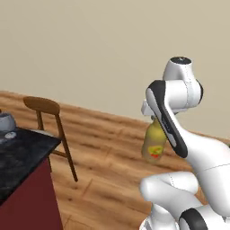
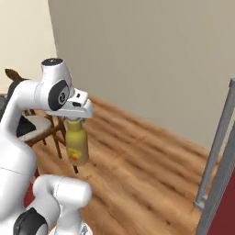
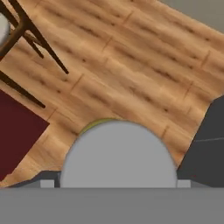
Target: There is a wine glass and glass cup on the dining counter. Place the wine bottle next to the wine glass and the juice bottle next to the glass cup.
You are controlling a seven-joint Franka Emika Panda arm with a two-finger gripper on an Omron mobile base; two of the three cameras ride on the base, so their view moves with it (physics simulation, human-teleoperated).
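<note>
**Juice bottle held in mid-air, away from counter**

Juice bottle (image 1: 153,144) hanging upright from the gripper (image 2: 75,118), well above the wooden floor (image 2: 137,151). Clamped at the neck, fingers spread fairly wide around it. Grey cap (image 3: 118,153) close up between the finger tips in the hand view, with a yellow sliver of bottle at its rim. Dining counter (image 1: 22,150) off to the left, well apart from the bottle. Wooden chair (image 1: 47,112) standing just beyond the counter's corner.
</note>
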